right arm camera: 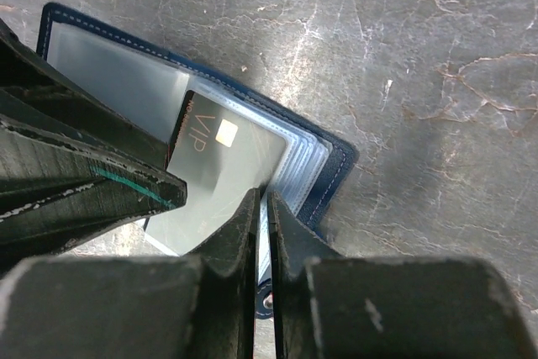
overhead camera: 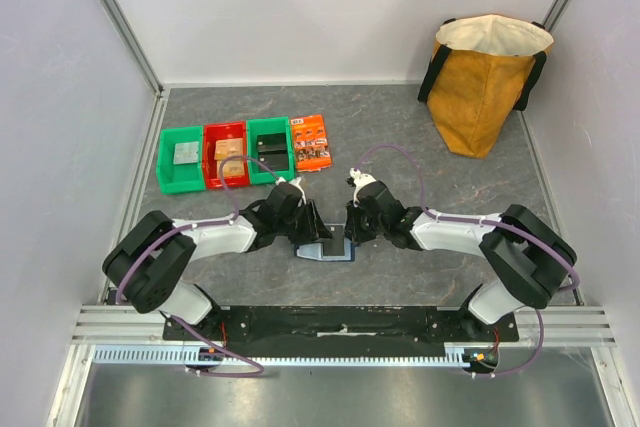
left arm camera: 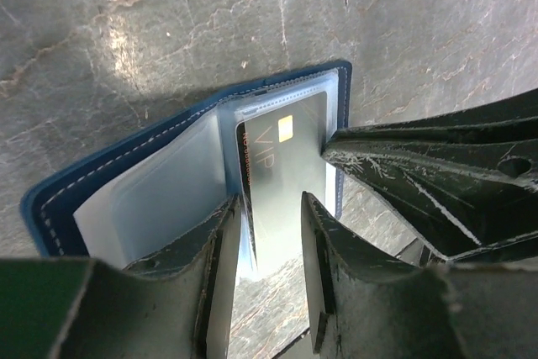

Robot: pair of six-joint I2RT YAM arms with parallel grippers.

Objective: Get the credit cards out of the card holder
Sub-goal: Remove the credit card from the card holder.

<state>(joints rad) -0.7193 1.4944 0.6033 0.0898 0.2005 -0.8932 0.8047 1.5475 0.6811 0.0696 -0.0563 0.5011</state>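
Observation:
The navy card holder (overhead camera: 326,251) lies open on the table between my two grippers. In the left wrist view its navy cover (left arm camera: 50,208) and pale clear sleeves show. A dark grey credit card (left arm camera: 282,166) with a gold chip and "VIP" sticks partly out of a sleeve. My left gripper (left arm camera: 269,204) is open, its fingers on either side of the card's free end. My right gripper (right arm camera: 263,199) is shut on the edge of the clear sleeves (right arm camera: 294,166), next to the card (right arm camera: 223,166). No tan-gold card shows.
Behind the arms stand a green bin (overhead camera: 180,159), a red bin (overhead camera: 226,155) and a second green bin (overhead camera: 270,150), with an orange printed packet (overhead camera: 311,142) beside them. A yellow-brown bag (overhead camera: 485,82) stands at the back right. Walls close in both sides.

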